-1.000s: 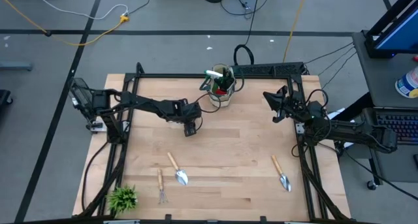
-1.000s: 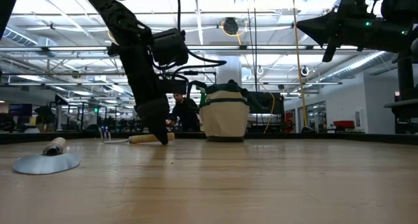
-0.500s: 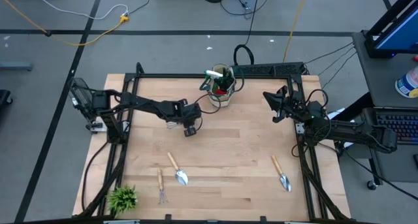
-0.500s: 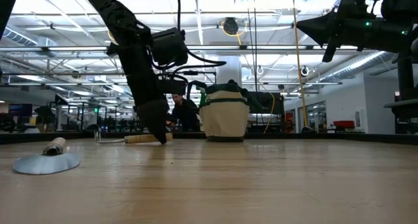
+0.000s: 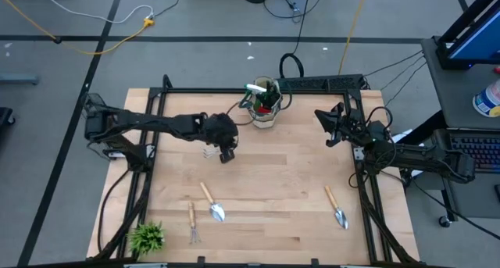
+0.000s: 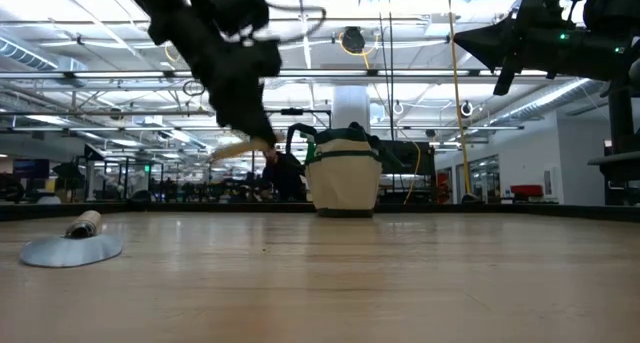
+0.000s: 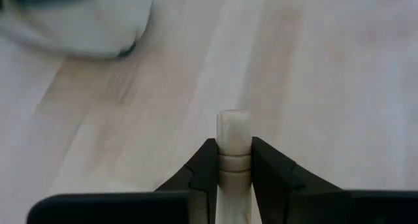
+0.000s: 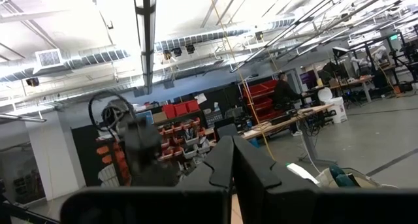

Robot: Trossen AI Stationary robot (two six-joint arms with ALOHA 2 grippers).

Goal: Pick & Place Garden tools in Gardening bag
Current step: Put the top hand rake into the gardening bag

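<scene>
My left gripper (image 5: 226,153) hangs above the table's middle, left of the gardening bag, shut on a small wooden-handled rake whose metal tines (image 5: 208,152) point toward the table's left. The beige gardening bag (image 5: 264,112) stands upright at the far edge; a white-triggered spray bottle (image 5: 255,89) and something red stick out of it. Two trowels (image 5: 212,202) (image 5: 337,208) and another small rake (image 5: 192,223) lie flat near the front edge. My right gripper (image 5: 325,128) is shut with nothing in it, raised at the table's right side. My left gripper pinches the rake's wooden handle (image 7: 233,160) between its two fingers, close to the handle's free end (image 7: 233,123), which pokes out past the fingertips. The fingers slant down from the table's left, with the handle running across them. The rake (image 6: 240,148) is lifted clear and tilted.
A small spiky green plant (image 5: 147,237) stands at the front left corner. The nearest trowel's blade (image 6: 70,247) lies close to the low camera. A black frame (image 5: 344,82) runs round the table's far and side edges. Bare wood lies between the bag and the front tools.
My left gripper has risen from the table with the rake and tipped less steeply. The rake, which lay flat on the wood beside the bag, now hangs tilted, clear of the table. My right arm has kept still.
</scene>
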